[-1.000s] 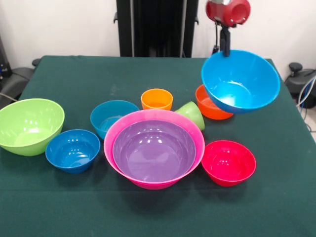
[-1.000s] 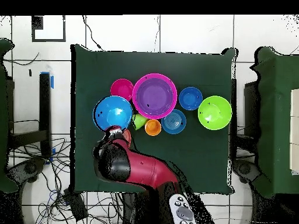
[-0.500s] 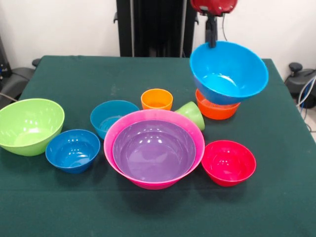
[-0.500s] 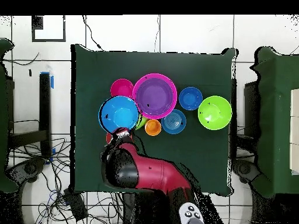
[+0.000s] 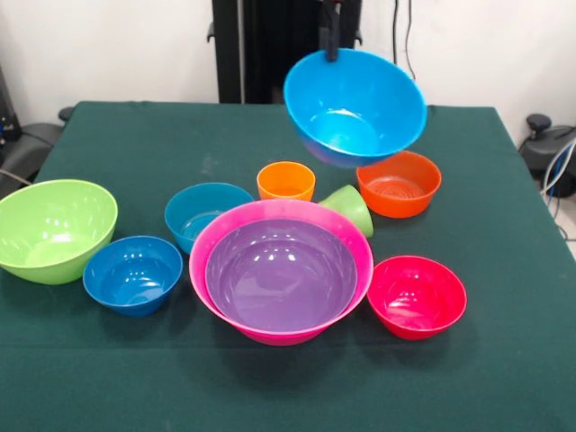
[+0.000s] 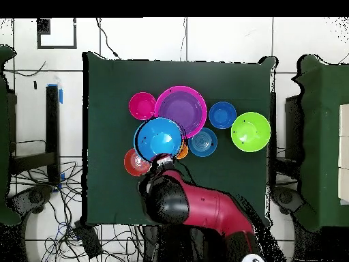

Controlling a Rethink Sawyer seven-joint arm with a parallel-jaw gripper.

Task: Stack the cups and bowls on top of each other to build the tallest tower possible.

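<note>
gripper [image 5: 331,36]: cut off by the front view's top edge, jaws' state unreadable | sky-blue bowl [image 6: 161,138]: from overhead covers the lime green cup and most of the orange cup [image 6: 183,151] | purple bowl [image 5: 281,274]: base hidden inside pink bowl [image 5: 236,236] | arm [image 6: 204,211]: seems to hide the tabletop's [image 6: 109,89] edge nearest the robot

Bright, even light; glare spots on bowls [image 5: 281,274].

Arm [image 6: 204,211]: glossy dark-red shell, bulky rounded links, black joint section toward 9 o'clock end. Black pedestal column [image 5: 279,49], 12 o'clock in front view. Gripper [image 5: 331,36]: slim black finger piece only.
</note>
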